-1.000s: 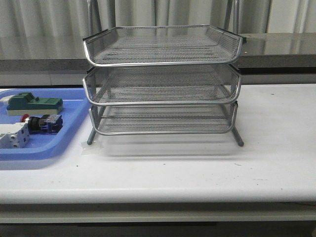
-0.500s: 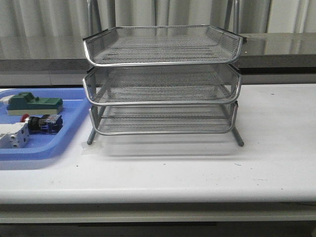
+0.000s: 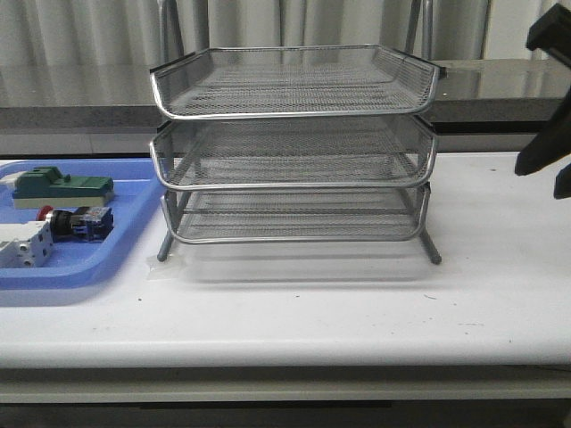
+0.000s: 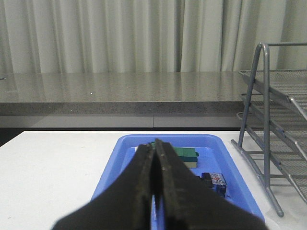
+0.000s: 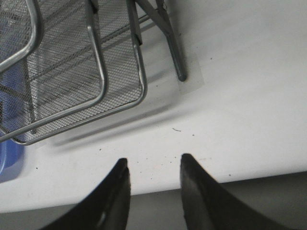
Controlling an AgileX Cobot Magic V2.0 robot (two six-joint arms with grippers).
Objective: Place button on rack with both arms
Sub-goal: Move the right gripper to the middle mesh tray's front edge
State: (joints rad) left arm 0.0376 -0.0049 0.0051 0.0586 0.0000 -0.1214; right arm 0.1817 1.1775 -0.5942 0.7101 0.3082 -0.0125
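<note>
Button (image 4: 214, 181) lying in tray (image 4: 120, 165) beyond left gripper (image 4: 154, 158), jaws pressed together, empty; right gripper (image 5: 152, 165) parted, empty, near rack (image 5: 72, 72).

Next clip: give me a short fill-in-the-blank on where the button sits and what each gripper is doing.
1. The button lies in the blue ____ beside the rack.
2. The rack has ____ mesh tiers, none holding anything.
3. The left gripper is ____, holding nothing.
4. The right gripper hangs ____ over the white table.

Missing words: tray; three; shut; open
</note>
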